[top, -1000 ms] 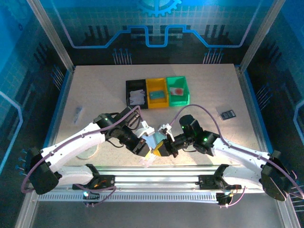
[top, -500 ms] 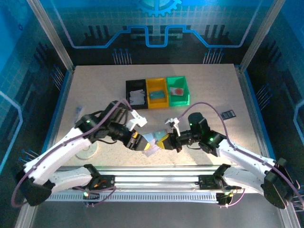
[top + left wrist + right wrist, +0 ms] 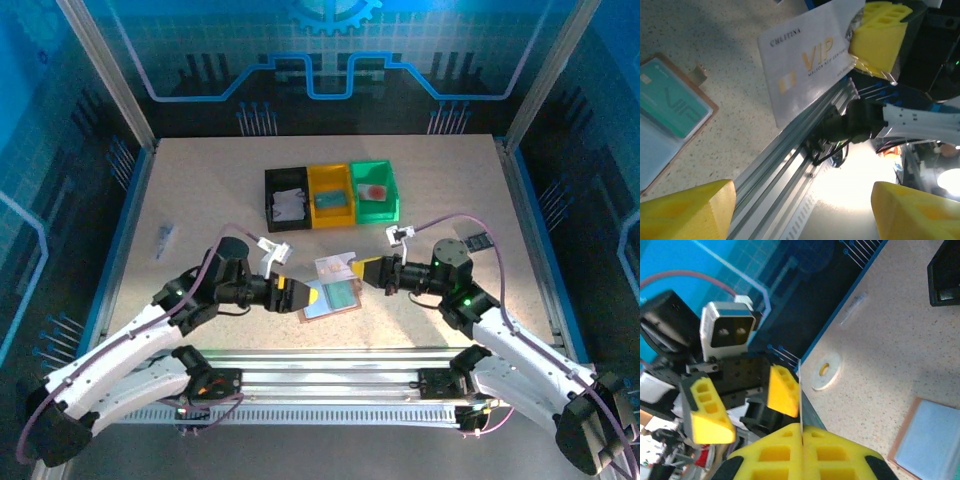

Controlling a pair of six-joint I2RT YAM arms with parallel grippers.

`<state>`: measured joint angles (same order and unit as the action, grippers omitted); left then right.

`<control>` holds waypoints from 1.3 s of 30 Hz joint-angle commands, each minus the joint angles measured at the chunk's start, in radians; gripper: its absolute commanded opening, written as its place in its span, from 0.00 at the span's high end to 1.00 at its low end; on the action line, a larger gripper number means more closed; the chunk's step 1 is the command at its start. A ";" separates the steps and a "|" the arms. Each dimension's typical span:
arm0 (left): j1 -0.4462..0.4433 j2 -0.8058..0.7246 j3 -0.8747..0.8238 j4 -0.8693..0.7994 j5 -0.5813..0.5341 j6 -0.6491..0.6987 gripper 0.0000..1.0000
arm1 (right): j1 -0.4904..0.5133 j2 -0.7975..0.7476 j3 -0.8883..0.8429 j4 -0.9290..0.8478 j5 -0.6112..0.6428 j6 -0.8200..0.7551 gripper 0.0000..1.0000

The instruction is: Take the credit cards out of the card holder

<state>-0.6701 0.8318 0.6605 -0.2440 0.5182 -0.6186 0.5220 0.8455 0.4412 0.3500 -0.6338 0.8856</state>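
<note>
Right jaws are clenched on one end of the pale VIP card (image 3: 805, 60), the yellow pads (image 3: 875, 32) pinching it flat between them, and they hold it in the air clear of the card holder (image 3: 338, 300). That holder lies open on the surface (image 3: 220, 200) between the two arms, and a teal card (image 3: 670, 107) sits in its clear pocket. Left jaws stand wide apart with nothing between them. From above we see them just beside the holder's left edge, but they are well above it. We judge that we are partway through: one card is out, and at least one is yet to come. Next we need the left jaws to take hold of the pale card's free end. Then one set of jaws should pin the holder while the other catches the teal card's exposed edge and slides it along the pocket, lest the whole holder lift with it.
</note>
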 commanded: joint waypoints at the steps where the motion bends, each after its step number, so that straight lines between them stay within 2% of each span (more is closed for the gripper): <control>1: 0.006 -0.008 -0.037 0.273 -0.014 -0.141 0.27 | -0.011 -0.002 -0.025 0.118 0.048 0.133 1.00; 5: 0.006 0.000 -0.086 0.419 -0.018 -0.209 0.29 | -0.008 0.006 -0.040 0.183 0.050 0.190 1.00; 12: 0.007 0.045 -0.134 0.558 -0.020 -0.255 0.37 | 0.014 0.026 -0.036 0.242 0.049 0.233 1.00; 26: 0.006 0.070 -0.166 0.738 -0.050 -0.302 0.68 | 0.067 0.061 -0.046 0.283 0.083 0.239 1.00; 33: 0.006 0.069 -0.170 0.747 -0.054 -0.302 0.85 | 0.071 0.079 -0.048 0.301 0.076 0.243 1.00; 36: 0.006 0.070 -0.165 0.745 -0.059 -0.295 0.99 | 0.071 0.083 -0.047 0.301 0.072 0.244 1.00; 39: 0.007 0.070 -0.155 0.724 -0.069 -0.280 1.00 | 0.070 0.075 -0.044 0.275 0.075 0.232 0.99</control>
<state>-0.6628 0.9035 0.4934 0.4385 0.4591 -0.9176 0.5823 0.9207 0.4046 0.6312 -0.5560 1.1263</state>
